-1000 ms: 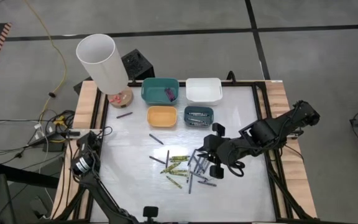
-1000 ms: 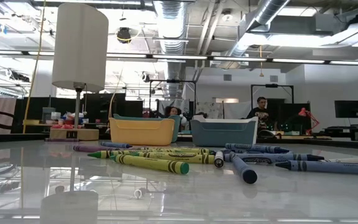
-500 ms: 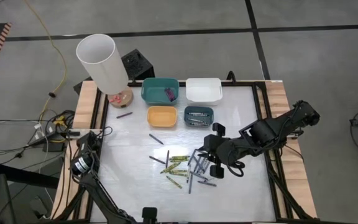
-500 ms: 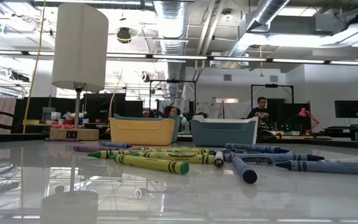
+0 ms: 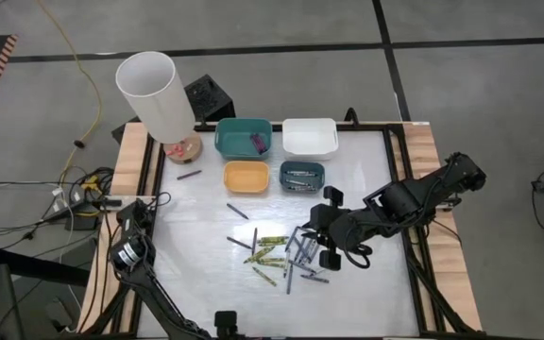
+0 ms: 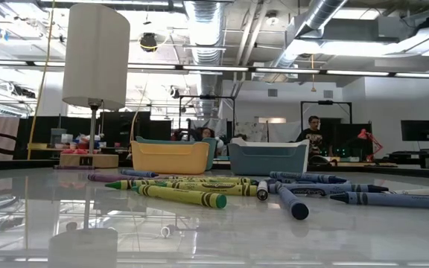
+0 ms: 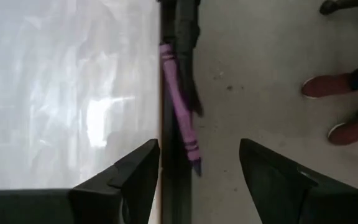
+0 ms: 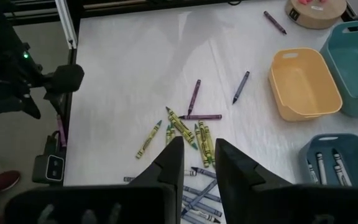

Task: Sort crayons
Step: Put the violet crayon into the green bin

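My left claw (image 7: 194, 186) hangs at the table's near-left edge with its fingers spread wide and nothing between them; a purple crayon (image 7: 179, 109) lies just ahead on the dark edge rail, seemingly the claw's next pick. My right claw (image 5: 331, 247) hovers over the loose crayons (image 5: 281, 253) at mid-table, fingers narrow and holding nothing, likely lined up to pick one for the bins (image 5: 301, 176) beyond, where some grey ones lie already.
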Motion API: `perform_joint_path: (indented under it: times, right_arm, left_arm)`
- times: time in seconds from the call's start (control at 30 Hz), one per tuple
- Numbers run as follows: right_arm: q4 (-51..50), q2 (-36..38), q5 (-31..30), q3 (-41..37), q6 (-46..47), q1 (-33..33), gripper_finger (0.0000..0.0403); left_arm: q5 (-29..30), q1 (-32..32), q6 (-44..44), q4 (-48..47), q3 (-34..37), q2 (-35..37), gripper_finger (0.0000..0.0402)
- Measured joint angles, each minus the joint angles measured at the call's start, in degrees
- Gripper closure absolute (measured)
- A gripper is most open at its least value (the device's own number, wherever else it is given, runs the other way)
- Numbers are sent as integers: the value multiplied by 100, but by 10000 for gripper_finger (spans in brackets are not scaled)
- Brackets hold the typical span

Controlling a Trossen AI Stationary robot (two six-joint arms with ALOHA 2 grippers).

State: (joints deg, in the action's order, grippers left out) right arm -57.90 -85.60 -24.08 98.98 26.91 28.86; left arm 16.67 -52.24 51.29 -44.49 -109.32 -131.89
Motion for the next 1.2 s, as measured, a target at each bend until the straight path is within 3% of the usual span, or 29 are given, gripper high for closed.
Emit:
perform_joint_path:
  times: [0.53, 1.2]
  right_arm:
    - [1, 0, -1, 0, 10, 0, 316]
    - [-1, 1, -3, 0, 13, 0, 316]
  left_arm:
    - [205, -16, -62, -97, 2, -47, 227]
    - [239, -23, -102, -40, -4, -178, 229]
